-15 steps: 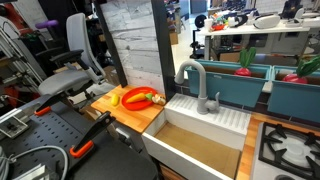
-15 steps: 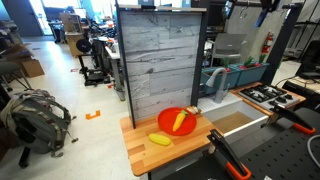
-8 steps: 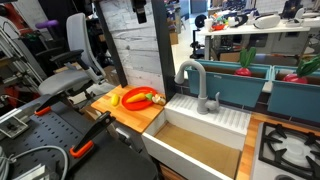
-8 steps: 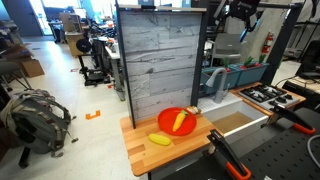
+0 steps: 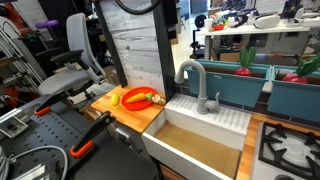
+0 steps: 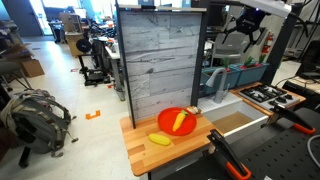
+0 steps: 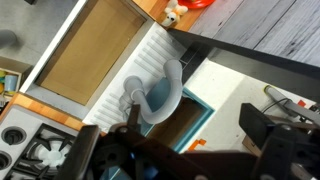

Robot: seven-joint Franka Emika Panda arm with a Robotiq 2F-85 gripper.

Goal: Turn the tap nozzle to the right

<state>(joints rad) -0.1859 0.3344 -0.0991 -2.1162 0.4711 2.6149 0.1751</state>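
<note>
The tap nozzle (image 5: 188, 72) is a grey gooseneck spout standing at the back of the white sink (image 5: 162, 141). Its short lever handle (image 5: 214, 101) stands beside it. In the wrist view the spout (image 7: 172, 88) shows from above, arching over the ribbed white drainer, with the handle (image 7: 133, 92) beside it. My gripper (image 7: 180, 150) hangs high above the tap. It is open and empty, with its dark fingers (image 7: 272, 135) wide apart. In an exterior view the gripper (image 6: 243, 28) is up near the top, well above the counter.
A wooden board holds a red plate (image 5: 140, 98) with an orange vegetable, and a banana beside the plate. A tall grey plank panel (image 5: 135, 45) stands behind the board. Teal bins (image 5: 245, 85) sit behind the sink and a stove (image 5: 290, 145) lies beside it.
The arm has come into one exterior view from the top, and the gripper has moved over the tap. The tap has not moved.
</note>
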